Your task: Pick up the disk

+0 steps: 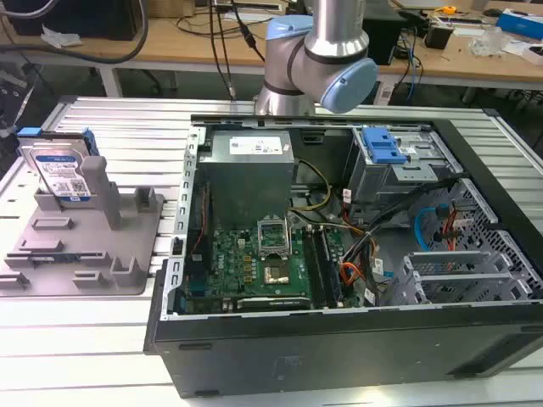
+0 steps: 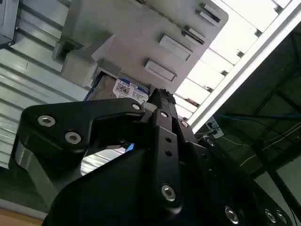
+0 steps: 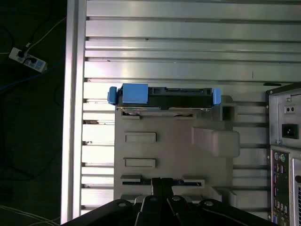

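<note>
Disk (image 1: pixel 61 174) stands on edge in grey fixture (image 1: pixel 93 246), at 9 o'clock of the case (image 1: pixel 339 339). Pincer (image 3: pixel 162 183) apart from it, state cannot be told; best centred square over top edge.

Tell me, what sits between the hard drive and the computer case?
In the exterior view, the grey stand holding the hard drive fills that stretch.

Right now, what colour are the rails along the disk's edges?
Blue. The rails on the disk show best in the first wrist view.
</note>
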Tool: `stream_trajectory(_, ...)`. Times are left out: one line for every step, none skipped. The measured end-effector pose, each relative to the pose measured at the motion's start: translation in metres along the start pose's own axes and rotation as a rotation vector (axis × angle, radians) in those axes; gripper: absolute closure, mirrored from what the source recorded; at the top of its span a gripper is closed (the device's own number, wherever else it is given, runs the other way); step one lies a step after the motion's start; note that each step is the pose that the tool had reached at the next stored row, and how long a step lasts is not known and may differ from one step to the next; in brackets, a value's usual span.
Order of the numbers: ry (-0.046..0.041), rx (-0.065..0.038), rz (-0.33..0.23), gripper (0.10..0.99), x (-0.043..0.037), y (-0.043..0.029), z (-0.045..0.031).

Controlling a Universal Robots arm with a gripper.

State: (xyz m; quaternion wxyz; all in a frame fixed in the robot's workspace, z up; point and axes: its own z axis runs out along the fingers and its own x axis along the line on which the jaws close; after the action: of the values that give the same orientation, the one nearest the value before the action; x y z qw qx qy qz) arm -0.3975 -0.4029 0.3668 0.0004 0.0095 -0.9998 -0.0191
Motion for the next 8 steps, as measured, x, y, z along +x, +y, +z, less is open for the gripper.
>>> stream_trajectory(0.0, 0.0, 0.0, 0.98, 0.0, 0.0, 0.0)
stream_trajectory(0.0, 0.0, 0.0, 0.98, 0.0, 0.0, 0.0)
stream_trajectory(0.0, 0.0, 0.0, 0.98, 0.0, 0.0, 0.0)
stream_trajectory(-0.0001, 0.0, 0.0, 0.98, 0.0, 0.0, 0.0)
stream_trajectory(-0.0001, 0.0, 0.0, 0.98, 0.0, 0.0, 0.0)
stream_trajectory(-0.0001, 0.0, 0.0, 0.98, -0.0001, 0.0, 0.0001)
stream_trajectory(-0.0003, 0.0, 0.0, 0.98, -0.0002, 0.0, 0.0002)
stream_trajectory(-0.0002, 0.0, -0.001, 0.98, -0.0002, 0.0, 0.0001)
